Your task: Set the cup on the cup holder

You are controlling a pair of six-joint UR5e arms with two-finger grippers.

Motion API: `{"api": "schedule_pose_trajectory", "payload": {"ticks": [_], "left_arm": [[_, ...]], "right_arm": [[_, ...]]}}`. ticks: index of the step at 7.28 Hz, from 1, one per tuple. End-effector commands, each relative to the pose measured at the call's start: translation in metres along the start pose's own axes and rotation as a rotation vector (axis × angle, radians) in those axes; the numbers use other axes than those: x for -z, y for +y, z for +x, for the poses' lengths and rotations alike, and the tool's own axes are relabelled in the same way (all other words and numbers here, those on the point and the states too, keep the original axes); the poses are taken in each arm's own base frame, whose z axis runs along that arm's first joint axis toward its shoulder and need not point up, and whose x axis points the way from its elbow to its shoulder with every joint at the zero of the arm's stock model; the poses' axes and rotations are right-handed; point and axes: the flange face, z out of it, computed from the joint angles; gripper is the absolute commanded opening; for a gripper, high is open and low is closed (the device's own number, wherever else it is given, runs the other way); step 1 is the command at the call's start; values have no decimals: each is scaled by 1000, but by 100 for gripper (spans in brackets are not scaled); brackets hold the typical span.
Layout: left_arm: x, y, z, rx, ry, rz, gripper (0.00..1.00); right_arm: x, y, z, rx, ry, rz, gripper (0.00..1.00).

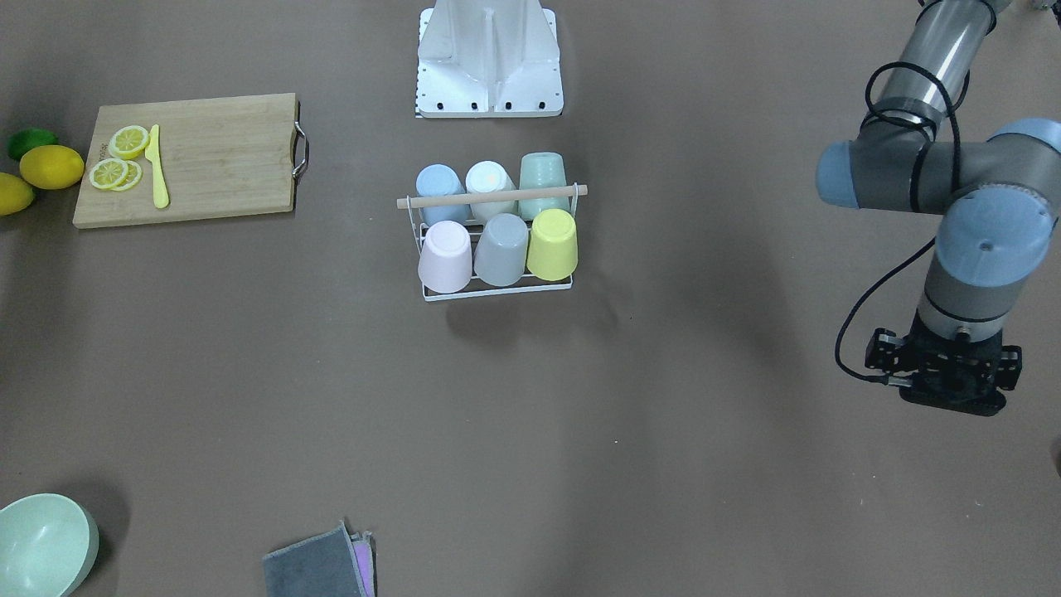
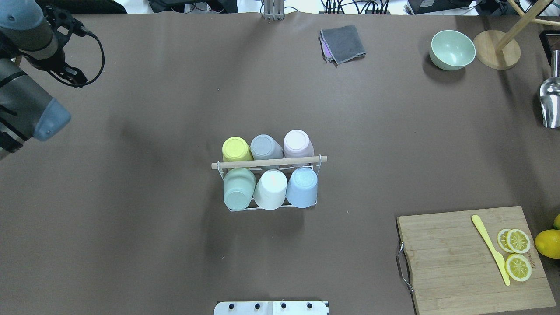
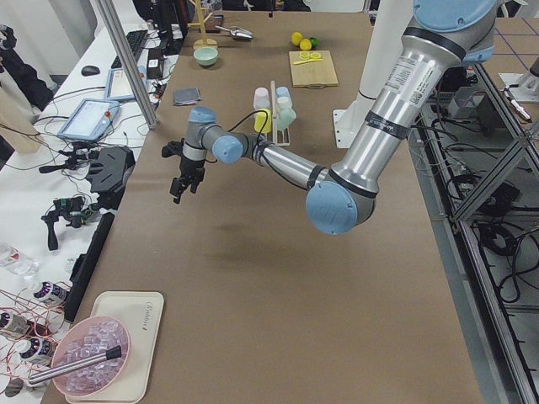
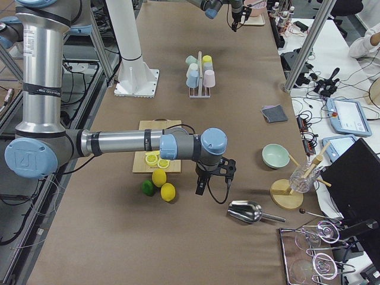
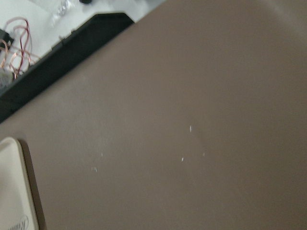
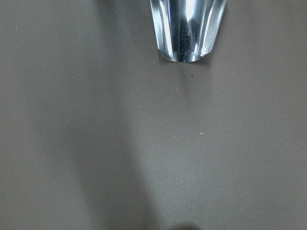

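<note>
Folded grey cloth (image 1: 319,568) lies at the bottom edge of the front-facing view. At frame centre stands the cup holder (image 1: 496,197), with six upturned cups (image 1: 553,243) filling both rows. No loose cup shows, so the task looks finished. Left gripper (image 1: 945,377) hangs at the right edge, seemingly empty; it is wide open. Right gripper (image 4: 200,187), lower centre of the right-side view, likewise empty and wide open.
</note>
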Motion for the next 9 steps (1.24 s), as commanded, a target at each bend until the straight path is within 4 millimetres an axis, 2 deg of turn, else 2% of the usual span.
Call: {"api": "schedule_pose_trajectory", "payload": {"ticks": [1,2,3,5,6,7,8,9], "left_arm": [[-20,43,-50,88,134,-113,98],[-24,72,-85,163,203,-147,98],[-37,112,-107,219,282,-189,98],[-52,175,-157,365,419,-239,98],[-63,221,-189,442,430,-254,98],[-66,242,-200,486,468,-263,98],[-55,258,-232,555,468,-232,98],[-40,259,-244,601,485,-229,98]], "right_arm": [[1,0,-1,3,0,2,99],[1,0,-1,3,0,2,99],[1,0,-1,1,-2,1,99],[1,0,-1,1,-2,1,99],[1,0,-1,1,-2,1,99],[1,0,-1,1,-2,1,99],[1,0,-1,1,-2,1,99],[0,0,0,0,-2,0,99]]}}
